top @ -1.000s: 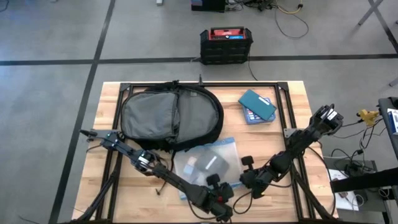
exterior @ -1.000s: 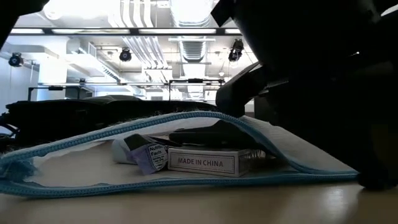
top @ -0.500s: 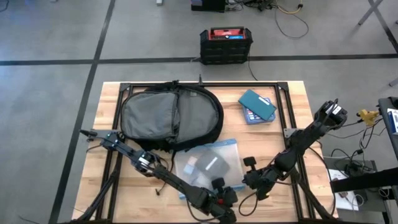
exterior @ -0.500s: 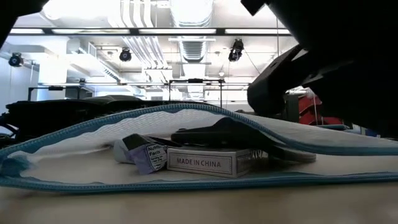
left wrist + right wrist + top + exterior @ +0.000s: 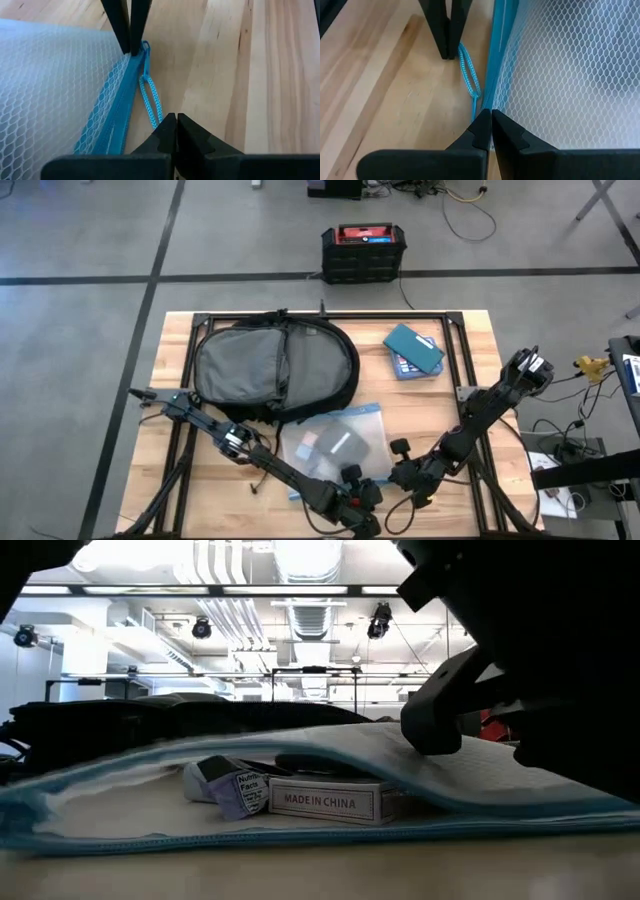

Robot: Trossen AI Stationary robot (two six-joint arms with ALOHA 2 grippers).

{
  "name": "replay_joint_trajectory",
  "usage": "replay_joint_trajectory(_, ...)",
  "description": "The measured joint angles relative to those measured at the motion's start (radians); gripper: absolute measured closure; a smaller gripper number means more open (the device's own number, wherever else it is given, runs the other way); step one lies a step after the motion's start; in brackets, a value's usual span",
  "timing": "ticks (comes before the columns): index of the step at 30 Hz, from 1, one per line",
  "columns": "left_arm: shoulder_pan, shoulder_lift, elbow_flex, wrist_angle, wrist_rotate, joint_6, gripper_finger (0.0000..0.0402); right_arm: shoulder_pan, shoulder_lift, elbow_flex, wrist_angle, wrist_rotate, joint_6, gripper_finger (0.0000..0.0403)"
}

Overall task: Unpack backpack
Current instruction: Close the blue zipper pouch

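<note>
Wooden surface (image 5: 185, 455) with both arms working a blue mesh pouch (image 5: 335, 442) beside the backpack (image 5: 275, 368).

From above, the backpack lies open at the far left; the pouch sits just in front of it, the left gripper (image 5: 352, 502) and right gripper (image 5: 400, 475) meeting at its near corner. At table height, a boxed item (image 5: 325, 800) shows inside the pouch. Left wrist: fingers pressed together at the blue pull cord (image 5: 150, 100). Right wrist: fingers pinching the pouch's zipper edge (image 5: 492, 75). Judged: opening the pouch; next, draw the zipper along.
</note>
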Motion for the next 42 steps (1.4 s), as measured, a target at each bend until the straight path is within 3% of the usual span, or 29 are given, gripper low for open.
replay_joint_trajectory(28,-0.061,-0.013,-0.068,-0.037,-0.016,-0.149,0.0402,0.042,-0.039,-0.003,-0.118,-0.027,0.07,0.0403)
replay_joint_trajectory(42,-0.108,-0.107,-0.07,-0.436,0.047,-0.38,0.0402,0.043,-0.039,-0.004,-0.13,-0.033,0.081,0.0403)
